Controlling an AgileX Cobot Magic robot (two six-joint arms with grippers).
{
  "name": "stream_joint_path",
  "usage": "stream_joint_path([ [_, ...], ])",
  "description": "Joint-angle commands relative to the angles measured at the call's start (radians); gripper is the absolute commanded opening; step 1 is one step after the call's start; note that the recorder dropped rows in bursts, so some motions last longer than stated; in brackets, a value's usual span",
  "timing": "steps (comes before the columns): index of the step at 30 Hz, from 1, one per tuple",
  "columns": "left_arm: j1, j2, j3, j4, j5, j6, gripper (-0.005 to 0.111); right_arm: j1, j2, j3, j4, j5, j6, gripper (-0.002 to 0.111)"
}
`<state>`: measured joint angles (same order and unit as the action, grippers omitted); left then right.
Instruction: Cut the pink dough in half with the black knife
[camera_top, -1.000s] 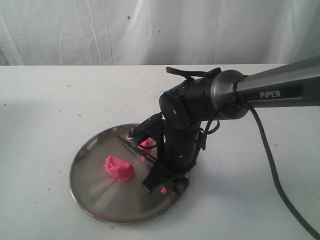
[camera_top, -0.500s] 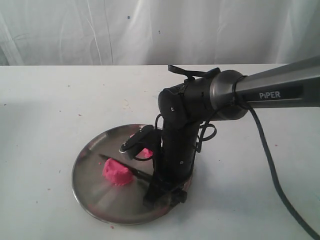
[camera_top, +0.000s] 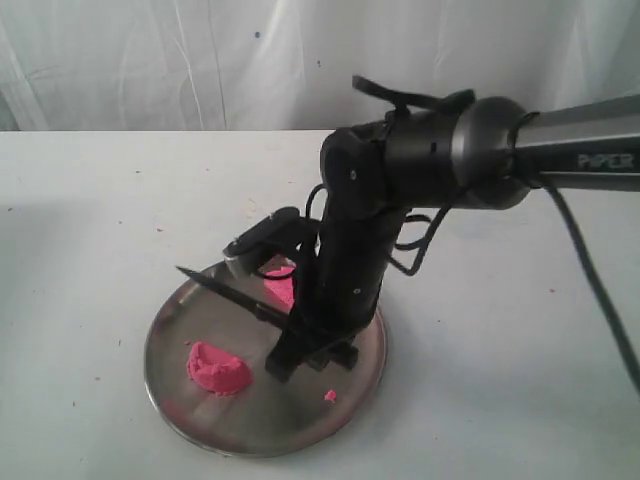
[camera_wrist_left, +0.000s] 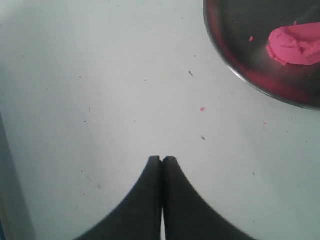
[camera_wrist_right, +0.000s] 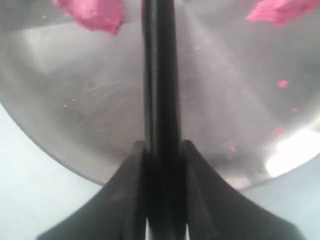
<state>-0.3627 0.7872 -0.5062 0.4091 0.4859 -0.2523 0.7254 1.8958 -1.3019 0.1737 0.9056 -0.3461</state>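
**Knife gripped above the plate, dough in two pieces**

The right gripper (camera_top: 300, 352) is clamped on the black knife (camera_top: 228, 290), its two fingers pressed against either side of the handle (camera_wrist_right: 161, 165). The blade juts out ahead of the fingers, raised clear of the steel plate (camera_top: 200, 420) and slanting upward to its tip. The pink dough lies in two chunks on the plate: one chunk (camera_top: 217, 368) sits just beside the right gripper, under the blade's near side; the other chunk (camera_top: 280, 288) lies on the blade's far side, partly hidden behind the arm. A small pink crumb (camera_top: 330, 396) rests near the gripper's base. The left gripper (camera_wrist_left: 161, 160) hangs over bare bench (camera_wrist_left: 100, 100) with its fingers pressed together, holding nothing, the plate's rim well ahead of it.
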Motion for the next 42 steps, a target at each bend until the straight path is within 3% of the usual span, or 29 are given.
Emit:
stream_joint_path([
  [1,0.002,-0.008,0.007,-0.047,-0.067,-0.007,0.000,-0.054,-0.114,0.001,-0.260,0.004,0.241,0.000],
  [6,0.002,-0.008,0.007,-0.114,-0.121,-0.007,0.000,-0.115,-0.091,0.001,-0.224,0.004,0.334,0.000],
  [22,0.002,-0.008,0.007,-0.146,-0.127,-0.007,0.000,-0.117,0.032,0.001,-0.164,0.043,0.383,0.000],
  [27,0.002,-0.008,0.007,-0.146,-0.152,-0.007,0.000,-0.117,0.032,0.001,-0.019,0.129,0.160,0.000],
  [30,0.002,-0.008,0.007,-0.146,-0.152,-0.007,0.000,-0.117,0.032,0.001,-0.002,0.141,0.140,0.000],
  [42,0.002,-0.008,0.007,-0.146,-0.152,-0.007,0.000,-0.117,0.032,0.001,0.003,-0.079,0.149,0.001],
])
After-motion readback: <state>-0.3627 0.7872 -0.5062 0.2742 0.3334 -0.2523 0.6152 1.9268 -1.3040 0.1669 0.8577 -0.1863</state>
